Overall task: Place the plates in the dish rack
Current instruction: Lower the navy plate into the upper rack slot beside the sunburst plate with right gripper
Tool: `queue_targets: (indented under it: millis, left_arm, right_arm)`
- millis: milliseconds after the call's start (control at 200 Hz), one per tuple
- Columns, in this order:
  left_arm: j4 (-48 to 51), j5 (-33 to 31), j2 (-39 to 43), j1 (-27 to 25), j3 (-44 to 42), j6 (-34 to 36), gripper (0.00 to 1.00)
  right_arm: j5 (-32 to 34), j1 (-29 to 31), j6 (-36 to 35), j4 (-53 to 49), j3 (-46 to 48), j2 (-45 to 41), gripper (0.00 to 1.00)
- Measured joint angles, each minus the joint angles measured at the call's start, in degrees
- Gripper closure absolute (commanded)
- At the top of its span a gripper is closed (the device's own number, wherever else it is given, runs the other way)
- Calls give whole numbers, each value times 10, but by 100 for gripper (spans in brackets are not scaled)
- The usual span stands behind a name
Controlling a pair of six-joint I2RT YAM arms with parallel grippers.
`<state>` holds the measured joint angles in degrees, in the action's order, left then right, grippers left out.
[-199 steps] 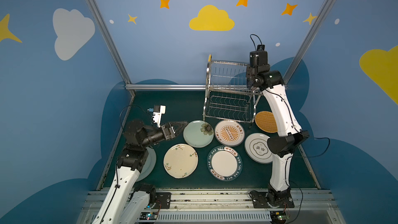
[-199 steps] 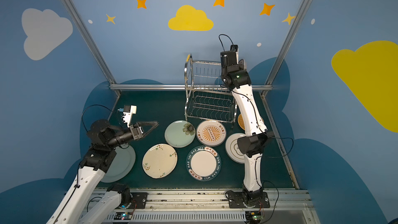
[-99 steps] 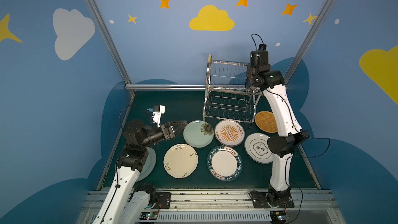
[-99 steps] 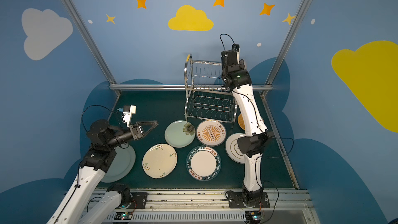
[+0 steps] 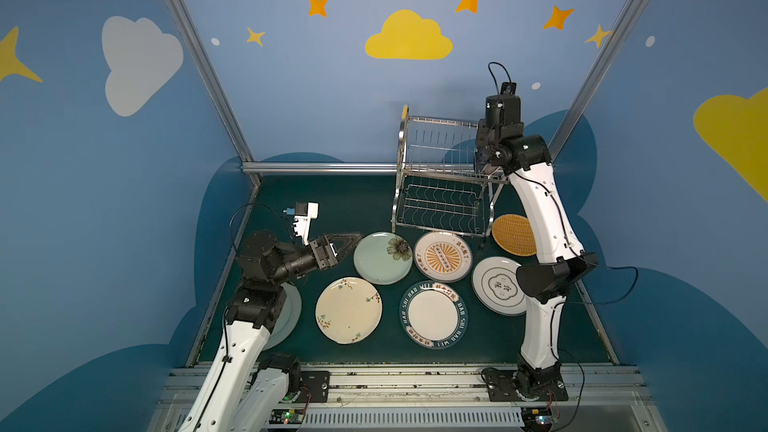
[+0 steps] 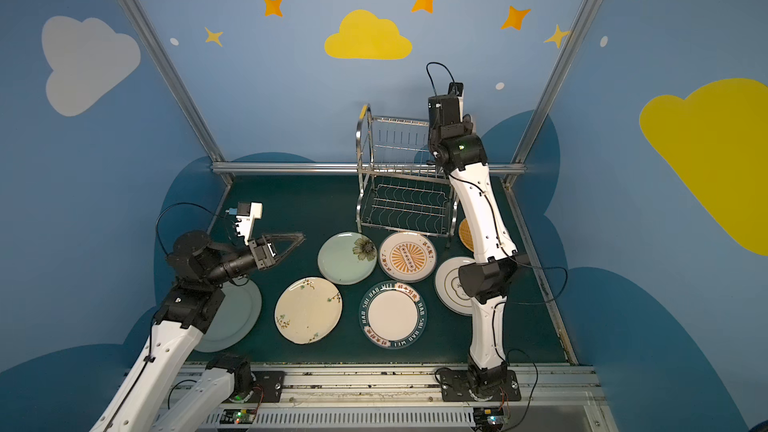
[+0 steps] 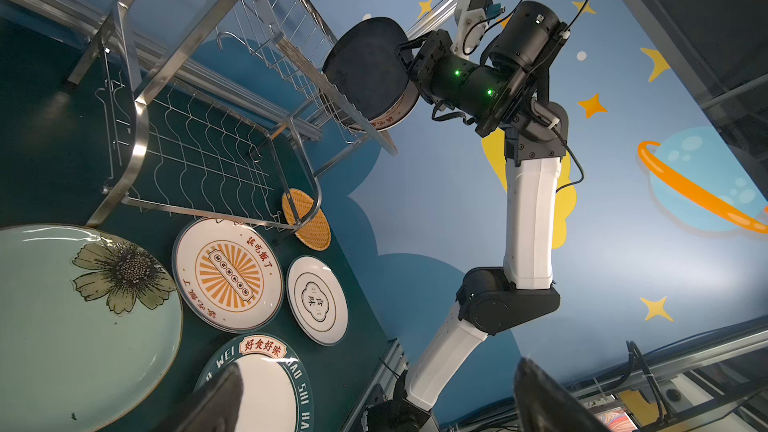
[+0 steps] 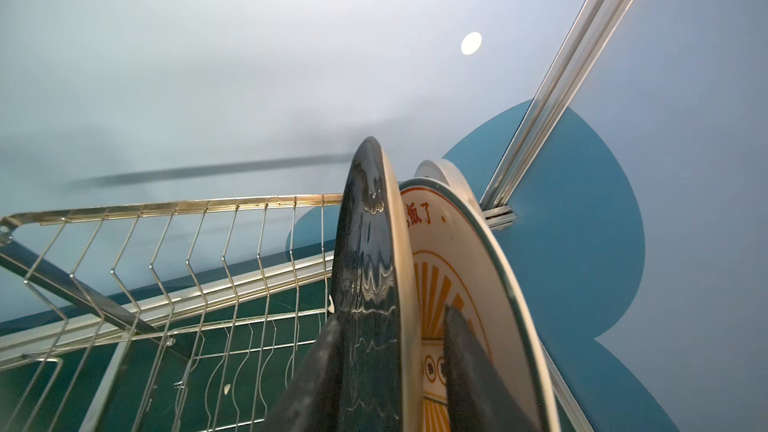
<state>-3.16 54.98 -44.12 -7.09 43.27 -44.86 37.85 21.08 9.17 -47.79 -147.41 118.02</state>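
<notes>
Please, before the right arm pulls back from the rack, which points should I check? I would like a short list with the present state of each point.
1. The dark plate stands on edge in the upper tier of the rack, beside the orange-striped plate: ok.
2. The right fingers are clear of the dark plate: cannot tell. A gap shows on one side, but the other finger sits close against the plate's dark face.
3. Free slots remain in the upper tier: ok.
4. The left fingers are open and empty: ok.
5. The green flower plate lies flat and uncovered near the left fingers: ok.
</notes>
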Motion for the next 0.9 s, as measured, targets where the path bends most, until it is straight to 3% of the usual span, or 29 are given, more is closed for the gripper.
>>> queue_targets:
  millis: [491,901]
  left_arm:
    - [0,0,3,4,0,-2,0]
    - [1,-1,5,6,0,-2,0]
  right_arm:
    - [-6,8,-11,0,0,-41,40]
    - [-16,60,-55,32,69,-154,12]
